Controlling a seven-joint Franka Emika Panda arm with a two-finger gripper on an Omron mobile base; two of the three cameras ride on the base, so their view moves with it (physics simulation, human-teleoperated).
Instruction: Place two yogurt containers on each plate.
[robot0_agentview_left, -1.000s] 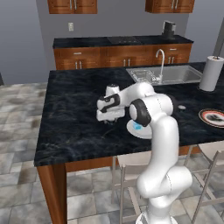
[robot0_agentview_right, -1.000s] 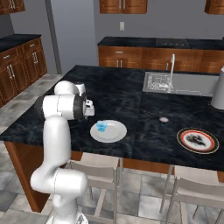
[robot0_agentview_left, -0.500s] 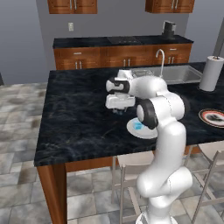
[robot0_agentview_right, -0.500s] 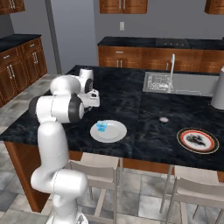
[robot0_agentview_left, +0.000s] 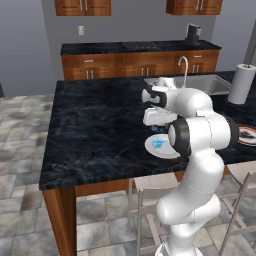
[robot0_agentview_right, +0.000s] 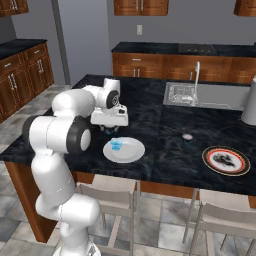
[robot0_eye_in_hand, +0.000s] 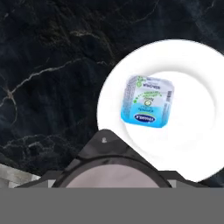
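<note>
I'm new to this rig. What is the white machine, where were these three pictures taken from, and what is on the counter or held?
It is a robot arm on a drivable base, in a rendered kitchen. Two pictures come from cameras behind it, left and right. The third looks along its gripper. On the black counter lie a white plate bearing a light blue yogurt cup, a patterned plate and a small pale object. The gripper seems to be empty.

Light blue yogurt cup, plain white plate, white-veined black marble counter.
</note>
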